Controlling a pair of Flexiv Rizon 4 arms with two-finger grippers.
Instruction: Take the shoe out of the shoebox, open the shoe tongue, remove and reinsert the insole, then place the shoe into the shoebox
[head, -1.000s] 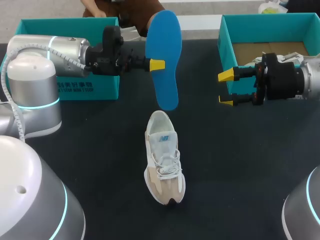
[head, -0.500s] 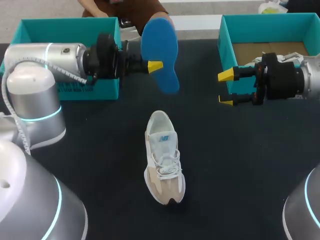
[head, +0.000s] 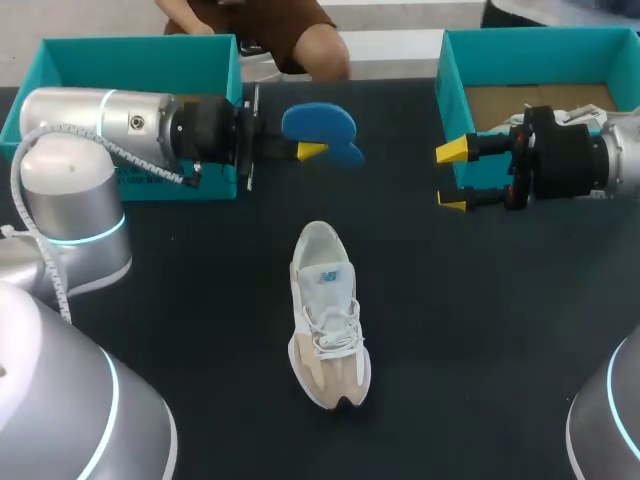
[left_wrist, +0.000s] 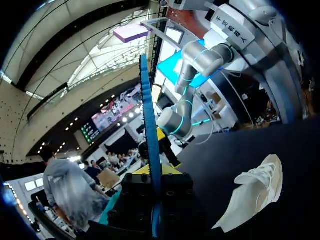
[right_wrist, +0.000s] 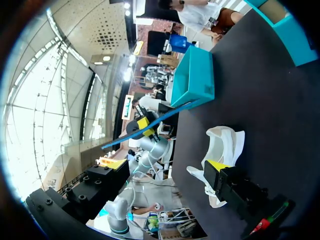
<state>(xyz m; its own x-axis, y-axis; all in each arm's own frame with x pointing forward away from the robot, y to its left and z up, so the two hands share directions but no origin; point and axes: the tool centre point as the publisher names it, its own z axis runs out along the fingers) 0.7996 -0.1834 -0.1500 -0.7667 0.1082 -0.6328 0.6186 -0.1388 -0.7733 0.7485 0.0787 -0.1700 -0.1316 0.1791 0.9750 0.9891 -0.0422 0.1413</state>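
A white and beige sneaker (head: 328, 315) lies on the dark table, heel toward the far side, toe toward me. My left gripper (head: 312, 151) hovers above the table beyond the heel, shut on a blue insole (head: 322, 132) that is turned nearly upright. In the left wrist view the insole (left_wrist: 150, 120) stands edge-on between the fingers of the left gripper (left_wrist: 152, 170), with the sneaker (left_wrist: 255, 192) off to one side below. My right gripper (head: 453, 177) stands open and empty in front of the right shoebox (head: 452, 75). From the right wrist, the sneaker (right_wrist: 220, 145) lies ahead of the right gripper (right_wrist: 165, 165).
A second teal shoebox (head: 140, 55) stands at the back left behind my left arm, seen also in the right wrist view as the left shoebox (right_wrist: 192, 77). Dark tabletop (head: 480, 330) spreads around the sneaker.
My left wrist has rolled the insole from face-on in the head view to nearly upright, and the gripper has drawn slightly back toward the left box. The right arm and sneaker have not moved.
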